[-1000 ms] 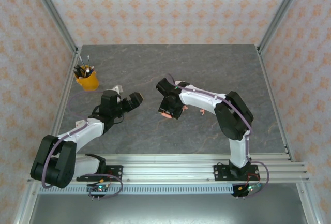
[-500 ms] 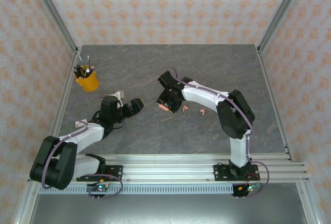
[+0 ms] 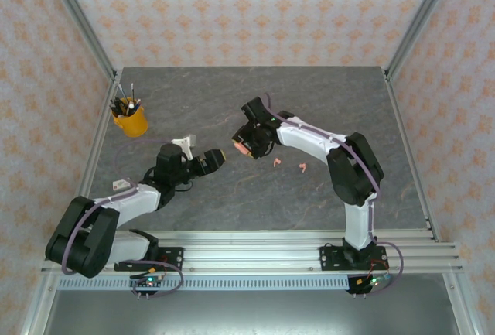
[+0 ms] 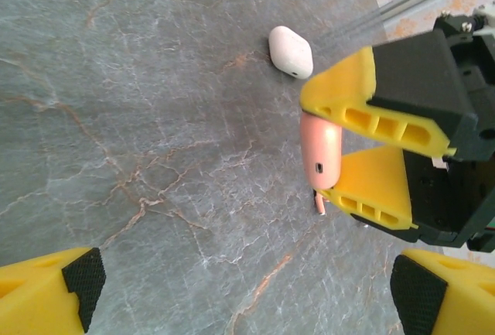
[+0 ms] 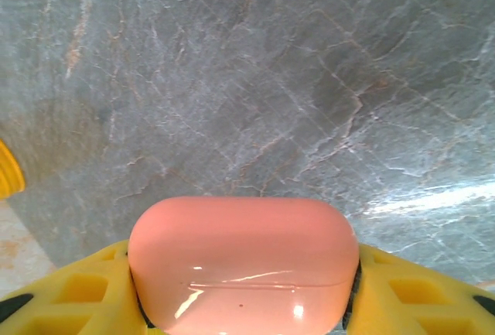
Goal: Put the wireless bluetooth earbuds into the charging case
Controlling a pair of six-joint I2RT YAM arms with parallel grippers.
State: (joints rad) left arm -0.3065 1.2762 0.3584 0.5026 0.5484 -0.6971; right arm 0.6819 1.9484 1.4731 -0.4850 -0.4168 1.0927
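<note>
My right gripper (image 3: 243, 148) is shut on a coral-pink charging case (image 5: 244, 261), its lid closed, held a little above the table near the middle. In the left wrist view the case (image 4: 322, 157) sits between the right gripper's yellow fingers (image 4: 363, 103). Two coral-pink earbuds (image 3: 275, 163) (image 3: 303, 168) lie on the table just right of it; the stem of one earbud (image 4: 319, 205) peeks out below the case. My left gripper (image 3: 213, 158) is open and empty, pointing at the held case from the left. A white case (image 4: 291, 51) lies closed on the table beyond.
A yellow cup of pens (image 3: 130, 118) stands at the back left. Metal frame posts (image 3: 85, 33) rise at the table's far corners, and a rail (image 3: 271, 242) runs along the near edge. The marble table (image 3: 325, 103) stretches to the back right.
The right gripper carried the pink case back and slightly left, fully uncovering the left one of the two pink earbuds. The left arm swung right and forward toward the case, still open.
</note>
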